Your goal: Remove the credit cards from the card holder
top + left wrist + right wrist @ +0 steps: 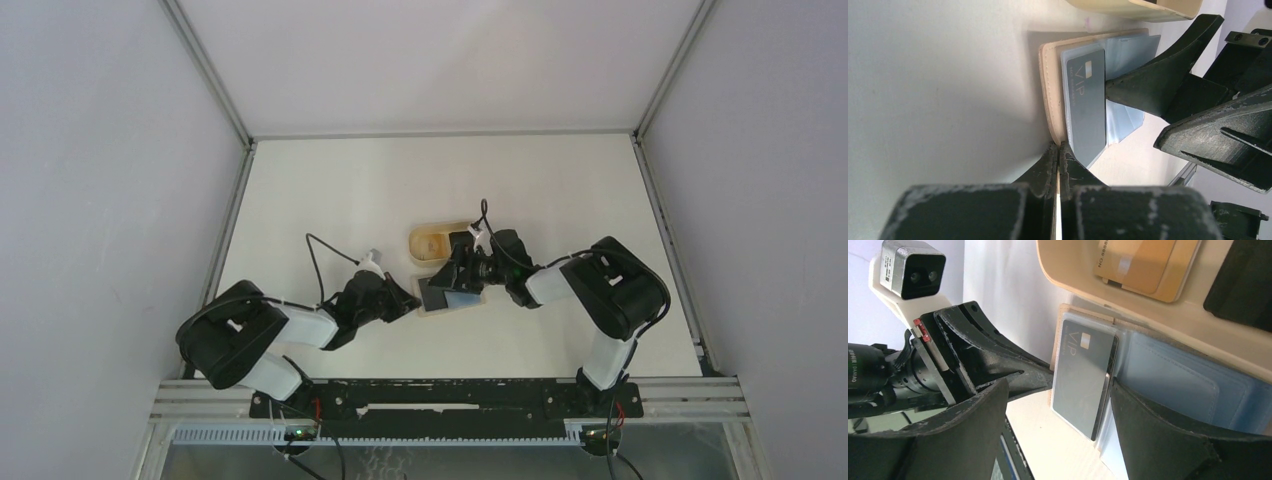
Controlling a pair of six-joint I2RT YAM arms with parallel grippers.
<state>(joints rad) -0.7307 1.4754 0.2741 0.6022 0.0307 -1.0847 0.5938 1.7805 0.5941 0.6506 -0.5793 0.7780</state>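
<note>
The left gripper [1058, 148], fingers pressed together, is touching with its tips the near edge of the beige leather-like folding card holder [1048, 90], which is lying opened flat on the white table [938, 100]. The right gripper [1058, 385] is standing wide, straddling a dark grey rectangular card lettered VIP [1083, 375] lying on the holder's bluish plastic sleeves [1178, 385]. One finger [1148, 425] is touching the card's edge. Just beyond these fingertips, a tan-gold card [1140, 262] is resting in the pale oval wooden tray [1060, 272].
</note>
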